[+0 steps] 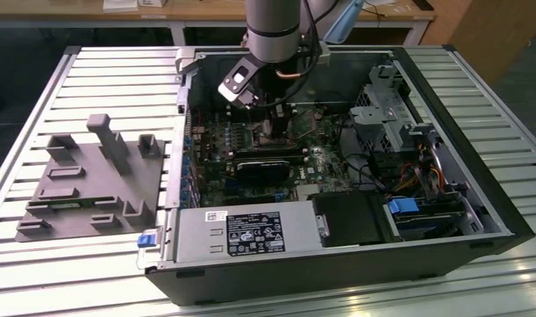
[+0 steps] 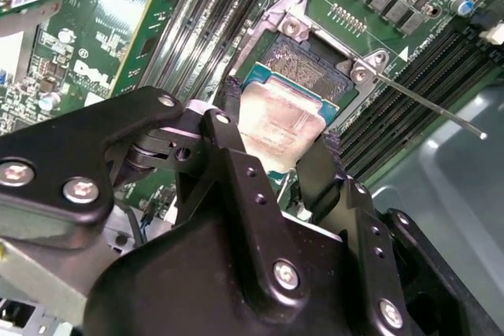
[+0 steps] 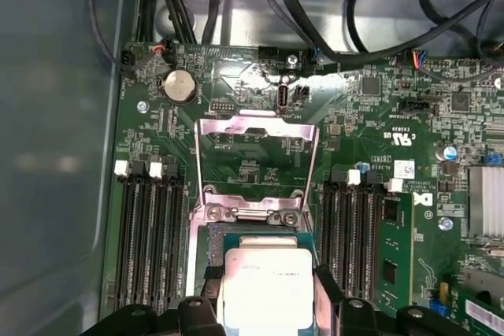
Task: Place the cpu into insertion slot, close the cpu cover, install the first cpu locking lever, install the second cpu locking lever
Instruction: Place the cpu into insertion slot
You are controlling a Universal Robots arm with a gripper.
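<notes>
My gripper (image 2: 277, 133) is shut on the cpu (image 2: 276, 112), a flat square chip with a pale metal top; black fingers (image 2: 228, 108) press its two opposite edges. The chip hangs just over the insertion slot (image 2: 303, 67), covering part of its pin field, and I cannot tell whether it touches. In the first wrist view the cpu (image 3: 268, 293) sits between the fingertips (image 3: 327, 281) at the edge of the insertion slot (image 3: 214, 245). The cpu cover (image 3: 203, 155) is swung open, away from the slot. A thin locking lever (image 2: 429, 108) stands out sideways. In the exterior view the gripper (image 1: 270, 122) reaches down into the open case.
Long black memory slots (image 3: 146, 241) flank the socket on both sides. Cables (image 3: 315, 5) cross the far case wall. A grey power-supply box (image 1: 241, 231), a black card (image 1: 263, 168) and a drive cage (image 1: 391, 112) crowd the case. A grey fixture (image 1: 92, 178) lies on the slatted table.
</notes>
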